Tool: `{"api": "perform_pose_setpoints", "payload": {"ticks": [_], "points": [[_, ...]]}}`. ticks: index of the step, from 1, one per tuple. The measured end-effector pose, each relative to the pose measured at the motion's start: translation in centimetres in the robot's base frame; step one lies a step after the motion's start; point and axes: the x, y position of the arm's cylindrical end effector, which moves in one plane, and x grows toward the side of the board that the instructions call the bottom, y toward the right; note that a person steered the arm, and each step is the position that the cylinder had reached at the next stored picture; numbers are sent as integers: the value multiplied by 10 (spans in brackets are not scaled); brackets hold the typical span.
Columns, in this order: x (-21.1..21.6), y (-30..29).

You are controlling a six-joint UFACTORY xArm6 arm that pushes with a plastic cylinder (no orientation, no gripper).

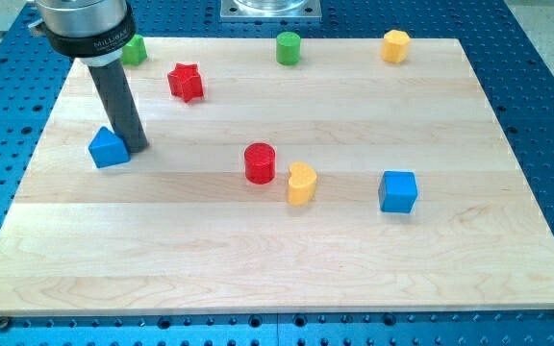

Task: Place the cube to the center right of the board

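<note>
The blue cube [398,191] sits on the wooden board [258,259], right of centre and a little below the middle. My tip [136,147] rests at the view's left, touching or almost touching the right side of a blue triangular block [109,148]. The cube is far to the right of my tip. A red cylinder [260,162] and a yellow rounded block [301,183] lie between my tip and the cube.
A red star [186,82] lies at the upper left. A green block [135,50] is partly hidden behind the rod's mount. A green cylinder [288,47] and a yellow hexagonal block [395,45] stand along the top edge.
</note>
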Motion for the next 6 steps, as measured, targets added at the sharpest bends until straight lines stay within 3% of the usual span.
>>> {"api": "perform_pose_setpoints", "payload": {"ticks": [3, 4, 5, 6], "points": [[22, -35], [36, 16], [121, 106], [165, 223]]}}
